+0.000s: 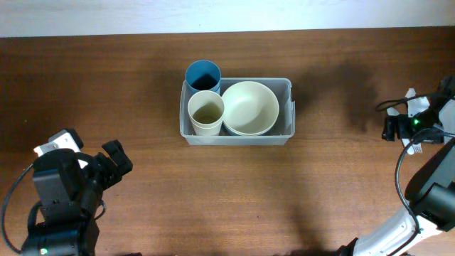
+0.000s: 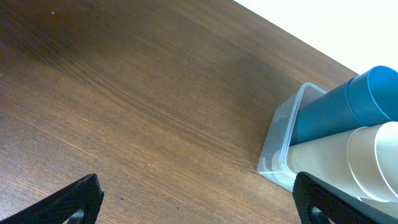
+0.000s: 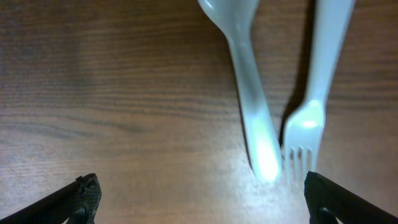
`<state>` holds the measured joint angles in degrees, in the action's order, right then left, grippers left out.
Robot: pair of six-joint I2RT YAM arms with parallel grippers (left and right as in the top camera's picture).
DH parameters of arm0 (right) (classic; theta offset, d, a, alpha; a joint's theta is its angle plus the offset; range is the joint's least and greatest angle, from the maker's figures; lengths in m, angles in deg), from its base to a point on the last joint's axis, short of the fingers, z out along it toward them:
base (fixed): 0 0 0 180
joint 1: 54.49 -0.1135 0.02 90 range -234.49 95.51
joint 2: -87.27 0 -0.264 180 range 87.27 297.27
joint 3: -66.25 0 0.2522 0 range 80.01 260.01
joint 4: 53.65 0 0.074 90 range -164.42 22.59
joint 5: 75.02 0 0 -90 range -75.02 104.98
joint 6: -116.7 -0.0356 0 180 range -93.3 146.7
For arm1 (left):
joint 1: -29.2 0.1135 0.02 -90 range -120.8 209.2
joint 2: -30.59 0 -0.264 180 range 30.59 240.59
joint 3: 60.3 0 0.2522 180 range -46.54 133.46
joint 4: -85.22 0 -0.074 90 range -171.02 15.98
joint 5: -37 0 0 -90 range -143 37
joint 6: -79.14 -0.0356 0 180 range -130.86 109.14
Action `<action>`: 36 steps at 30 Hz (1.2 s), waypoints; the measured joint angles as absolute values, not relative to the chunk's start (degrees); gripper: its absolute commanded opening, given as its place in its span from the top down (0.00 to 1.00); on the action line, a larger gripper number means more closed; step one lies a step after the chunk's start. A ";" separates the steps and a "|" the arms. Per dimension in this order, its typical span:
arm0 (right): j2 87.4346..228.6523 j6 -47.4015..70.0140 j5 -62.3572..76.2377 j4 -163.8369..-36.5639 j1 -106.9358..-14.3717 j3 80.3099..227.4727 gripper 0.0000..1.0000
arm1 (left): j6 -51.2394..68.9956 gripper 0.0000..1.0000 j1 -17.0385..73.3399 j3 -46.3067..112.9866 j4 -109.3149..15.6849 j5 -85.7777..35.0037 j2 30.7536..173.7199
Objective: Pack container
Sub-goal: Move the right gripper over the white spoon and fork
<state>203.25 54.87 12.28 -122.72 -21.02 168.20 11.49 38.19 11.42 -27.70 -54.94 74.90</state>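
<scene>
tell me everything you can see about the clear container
The container is a clear, slightly bluish translucent plastic bin, rectangular with rounded corners and a raised rim. It sits upright on the brown wooden table, near the middle, toward the far edge. Inside, a cream bowl fills its right part. A cream cup stands in the near-left corner, with a blue cup behind it; both rise above the rim. Nothing else touches it.

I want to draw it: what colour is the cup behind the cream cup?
The cup is blue, clearest from overhead.
</scene>
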 measured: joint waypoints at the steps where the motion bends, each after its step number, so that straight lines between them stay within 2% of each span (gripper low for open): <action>1: 203.41 55.15 12.13 -122.33 -21.10 168.20 0.01 | 11.47 0.00 38.19 11.42 -27.70 -54.94 74.90; 36: 209.31 59.94 9.22 -116.91 -21.21 168.31 0.01 | 11.47 0.00 38.19 11.42 -27.70 -54.94 74.90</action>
